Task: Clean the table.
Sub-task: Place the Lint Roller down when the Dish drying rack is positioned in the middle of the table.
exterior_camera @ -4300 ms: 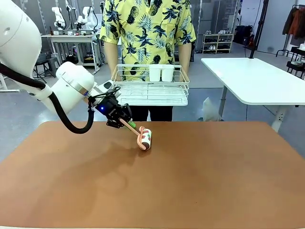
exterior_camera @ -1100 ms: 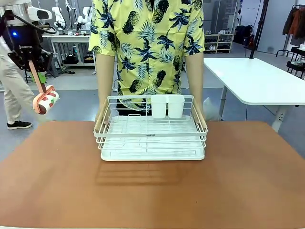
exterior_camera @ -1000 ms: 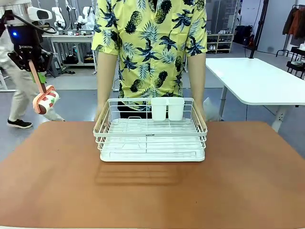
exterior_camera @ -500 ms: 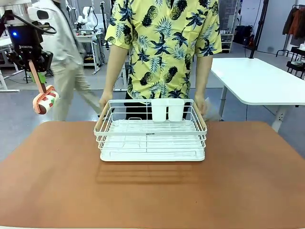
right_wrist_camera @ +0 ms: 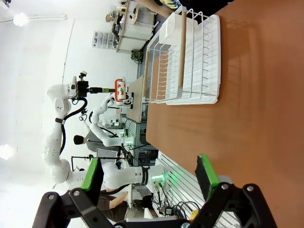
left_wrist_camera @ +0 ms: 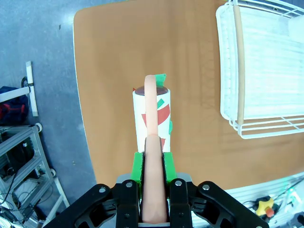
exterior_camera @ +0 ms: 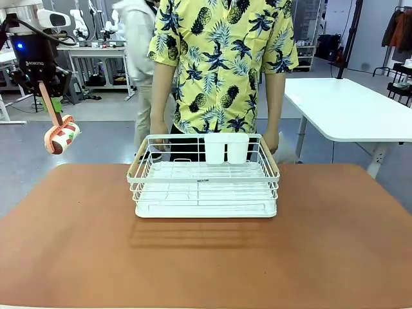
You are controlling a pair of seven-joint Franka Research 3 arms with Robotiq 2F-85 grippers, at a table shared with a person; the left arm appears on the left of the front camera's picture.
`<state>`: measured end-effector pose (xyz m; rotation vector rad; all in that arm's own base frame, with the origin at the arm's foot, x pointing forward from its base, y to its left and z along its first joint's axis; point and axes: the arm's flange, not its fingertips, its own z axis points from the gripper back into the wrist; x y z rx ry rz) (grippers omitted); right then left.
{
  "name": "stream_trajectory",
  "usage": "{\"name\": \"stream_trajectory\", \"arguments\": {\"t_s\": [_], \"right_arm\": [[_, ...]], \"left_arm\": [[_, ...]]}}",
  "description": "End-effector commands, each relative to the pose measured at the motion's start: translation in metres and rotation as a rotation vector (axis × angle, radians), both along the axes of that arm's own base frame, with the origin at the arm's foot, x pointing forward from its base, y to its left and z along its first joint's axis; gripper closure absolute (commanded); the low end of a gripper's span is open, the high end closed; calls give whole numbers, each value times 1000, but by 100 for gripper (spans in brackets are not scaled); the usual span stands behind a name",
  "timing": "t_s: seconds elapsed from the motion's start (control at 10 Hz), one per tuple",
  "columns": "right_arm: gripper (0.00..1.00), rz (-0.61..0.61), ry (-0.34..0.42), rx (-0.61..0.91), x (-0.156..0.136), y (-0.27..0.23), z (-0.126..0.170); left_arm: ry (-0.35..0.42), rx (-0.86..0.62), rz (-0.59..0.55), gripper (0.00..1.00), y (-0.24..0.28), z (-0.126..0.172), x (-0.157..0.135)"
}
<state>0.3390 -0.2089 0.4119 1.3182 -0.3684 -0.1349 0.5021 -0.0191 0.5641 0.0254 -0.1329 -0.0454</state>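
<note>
Raised off the table's (exterior_camera: 77,257) left edge, left hand (exterior_camera: 46,87) clamps the lint roller (exterior_camera: 59,134); right hand (right_wrist_camera: 149,178) gapes.

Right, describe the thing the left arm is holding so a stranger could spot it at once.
Start at the wide reddish-brown table and look above its far left corner, where the left claw hangs in the air. It grips the pink handle of a lint roller. Unlike the white wire dish rack mid-table, it is a small white drum with red and green print.

Reddish-brown table (exterior_camera: 206,257): white wire dish rack (exterior_camera: 205,187) sits on far middle, holding two white cups (exterior_camera: 225,148).
</note>
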Motion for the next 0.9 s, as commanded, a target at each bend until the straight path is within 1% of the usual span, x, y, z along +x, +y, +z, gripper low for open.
{"name": "stream_trajectory", "arguments": {"t_s": [0.0, 0.1, 0.2, 0.3, 0.4, 0.5, 0.6, 0.7, 0.8], "right_arm": [[0, -5, -4, 9, -1, 1, 4], [0, -5, -4, 9, -1, 1, 4], [0, -5, -4, 9, -1, 1, 4], [0, -5, -4, 9, -1, 1, 4], [0, -5, -4, 9, -1, 1, 4], [0, -5, -4, 9, -1, 1, 4], [0, -5, -4, 9, -1, 1, 4], [0, -5, -4, 9, -1, 1, 4], [0, -5, -4, 9, -1, 1, 4]], "left_arm": [[-7, 16, 1, 79, 2, 4, 2], [0, 0, 0, 79, 0, 0, 0], [-107, -77, 289, 79, -1, -1, 23], [-170, -72, 676, 79, -1, -4, 54], [-289, -92, 996, 79, 3, -8, 76], [-249, -179, 1184, 79, 5, -13, 82], [-216, -267, 1339, 79, 5, -24, 84], [-244, -383, 1471, 79, 8, -38, 86], [-301, -472, 1540, 79, 10, -56, 83]]}}
